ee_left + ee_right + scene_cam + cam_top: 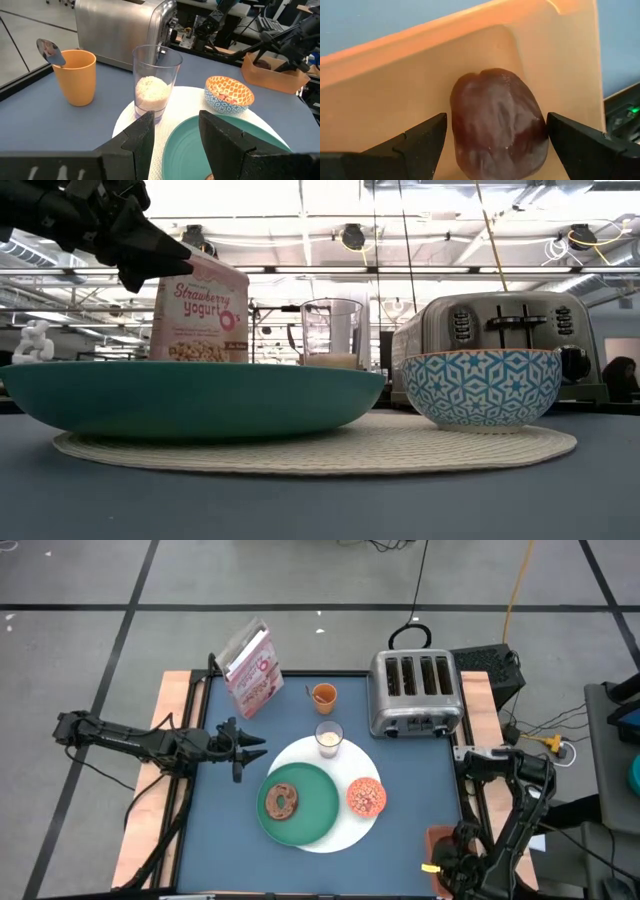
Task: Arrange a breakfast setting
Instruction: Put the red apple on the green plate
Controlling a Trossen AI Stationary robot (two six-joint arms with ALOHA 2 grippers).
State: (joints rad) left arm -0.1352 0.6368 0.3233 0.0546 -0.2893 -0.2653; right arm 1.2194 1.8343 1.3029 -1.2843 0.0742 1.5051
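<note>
The green round plate [300, 802] lies on the larger white disc [345, 830] at the table's centre, with the brown bagel [281, 801] resting on it. On the disc, the small orange bowl [366, 796] sits at the plate's three o'clock and the milk glass [329, 738] at its one o'clock. The orange cup [323, 695], holding the metal spoon [50, 50], stands at twelve o'clock from the glass, and the pink cereal box [250, 669] at ten o'clock. The left gripper [250, 747] hovers at the plate's ten o'clock, fingers parted and empty. At four o'clock, on the table's corner, the right gripper [492, 142] spreads wide around the dark-red fruit [497, 125] lying in an orange tray [395, 95].
</note>
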